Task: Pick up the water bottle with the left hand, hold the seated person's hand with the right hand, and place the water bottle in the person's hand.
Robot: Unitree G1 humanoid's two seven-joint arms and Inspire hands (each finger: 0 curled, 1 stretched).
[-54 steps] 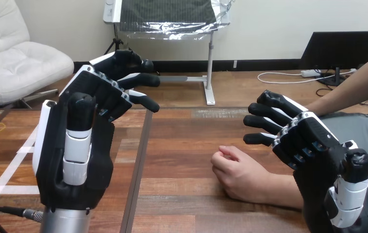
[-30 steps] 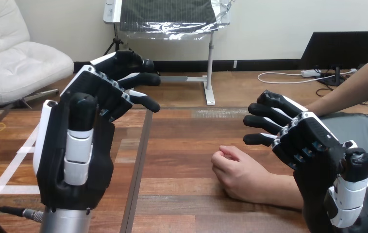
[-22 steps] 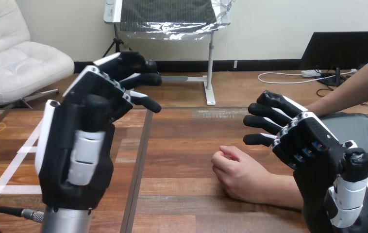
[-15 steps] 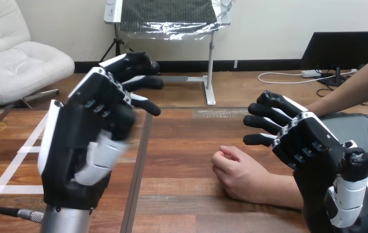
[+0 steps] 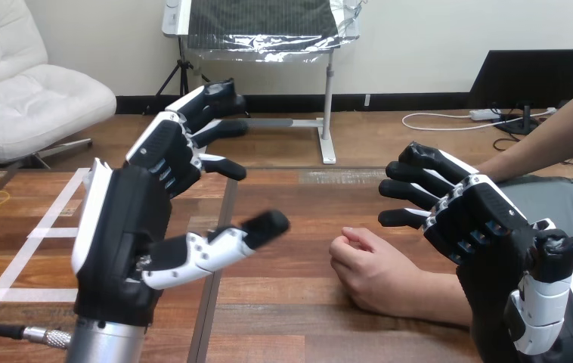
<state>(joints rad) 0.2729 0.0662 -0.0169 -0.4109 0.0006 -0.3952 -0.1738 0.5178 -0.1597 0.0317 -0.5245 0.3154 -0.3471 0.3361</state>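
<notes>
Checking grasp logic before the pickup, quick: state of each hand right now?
Left hand: open, thumb sticking out sideways, holding nothing.
Right hand: open, fingers relaxed, not curled round the person's hand.

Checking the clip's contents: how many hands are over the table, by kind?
Robot hands: 2, left hand and right hand
Person's hand: 1, a fist resting on the table
Total: 3

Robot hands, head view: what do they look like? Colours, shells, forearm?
The left robot hand: black body, white shell along its edge, black-and-white jointed fingers, silver round forearm. The right robot hand: same black build, white shells, black-and-white thumb.
</notes>
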